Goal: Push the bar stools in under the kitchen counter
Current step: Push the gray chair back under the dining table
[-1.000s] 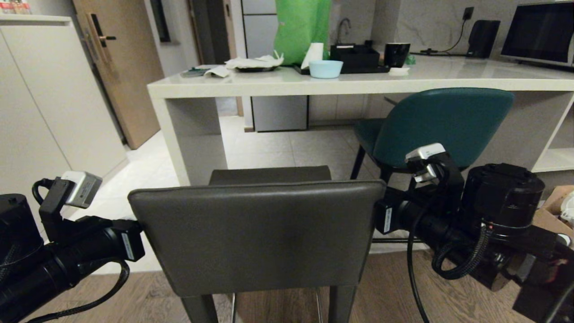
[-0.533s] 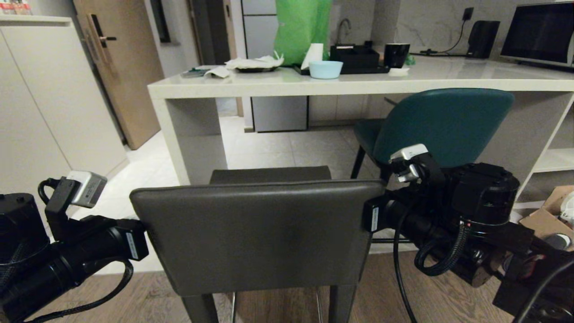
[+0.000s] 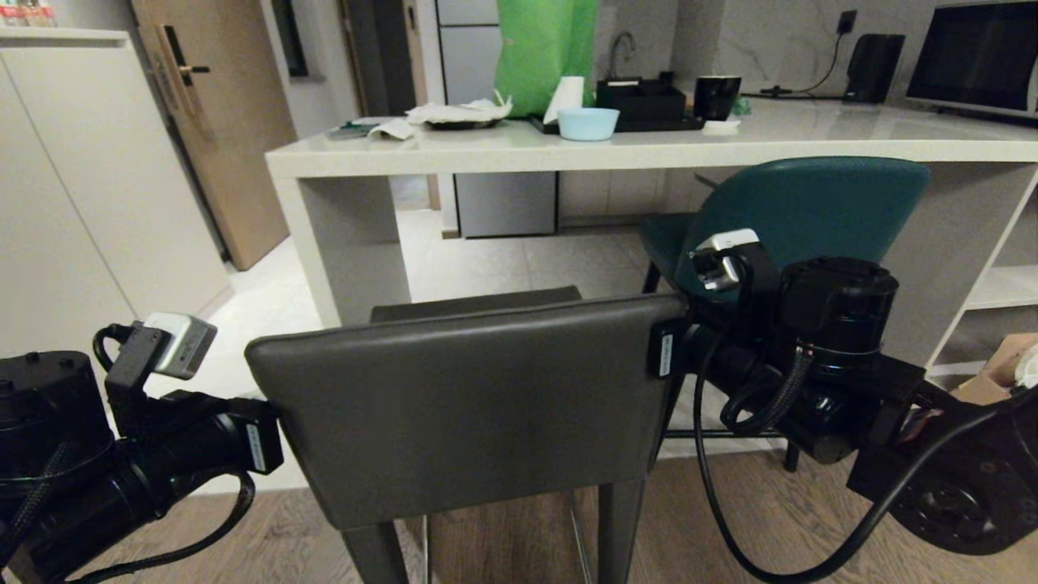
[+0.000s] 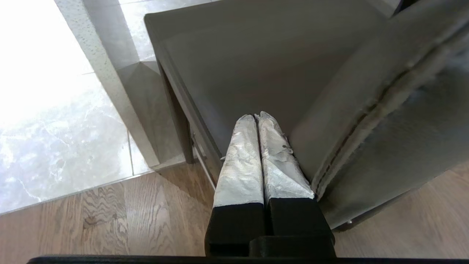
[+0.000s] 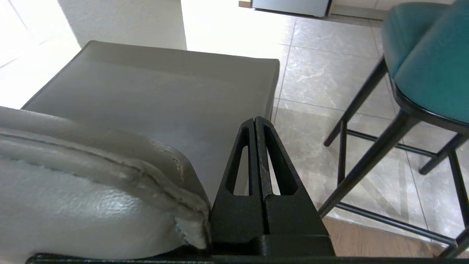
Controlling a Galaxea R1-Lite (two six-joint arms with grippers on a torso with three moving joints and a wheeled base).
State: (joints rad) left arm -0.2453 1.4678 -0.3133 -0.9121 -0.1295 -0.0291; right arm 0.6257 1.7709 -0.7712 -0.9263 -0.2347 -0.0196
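teal stool (image 3: 803,219), dark grey stool (image 3: 470,405)

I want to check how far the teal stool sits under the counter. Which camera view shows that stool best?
The head view: it shows the teal stool with backrest, seat and part of its legs against the kitchen counter. The right wrist view catches only part of the seat and backrest and the thin black legs. The left wrist view shows none of it, only the dark grey stool.

No text can be read; the arms' small white labels seem illegible.
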